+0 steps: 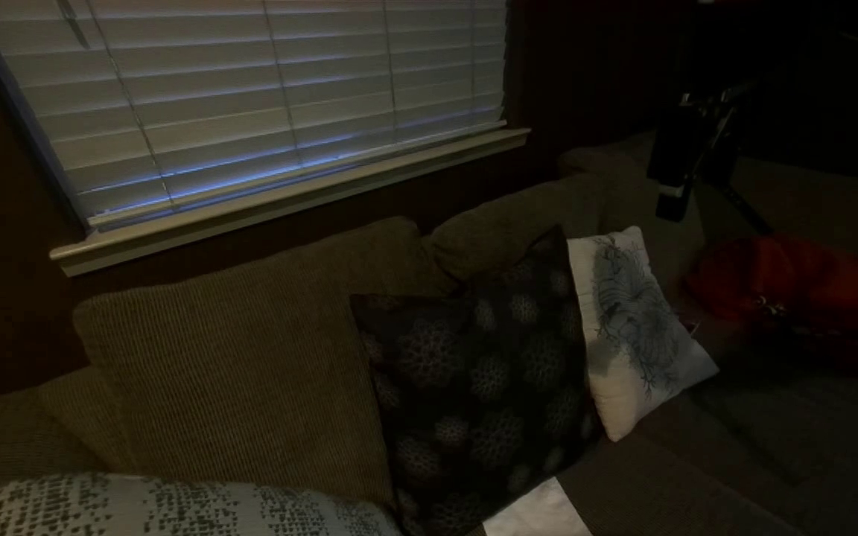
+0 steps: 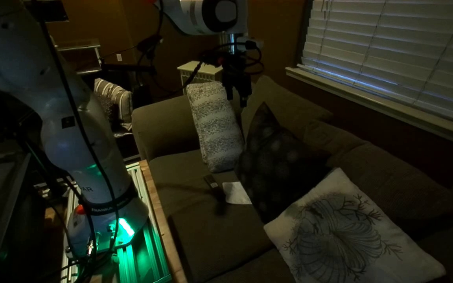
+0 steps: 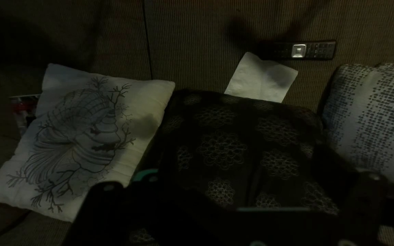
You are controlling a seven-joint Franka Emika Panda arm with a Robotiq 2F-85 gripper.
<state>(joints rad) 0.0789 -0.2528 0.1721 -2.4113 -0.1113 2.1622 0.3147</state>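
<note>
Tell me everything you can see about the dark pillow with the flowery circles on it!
The dark pillow looks nearly black, squarish and soft, with a cloth cover. Pale, lacy circles made of little loops are scattered over it. It leans on the back of the couch, two pointy corners up top. The white shell pillow beside it seems to touch it; a speckled pillow sits on its other side. White paper pokes out by its bottom edge. The open gripper isn't holding it.
</note>
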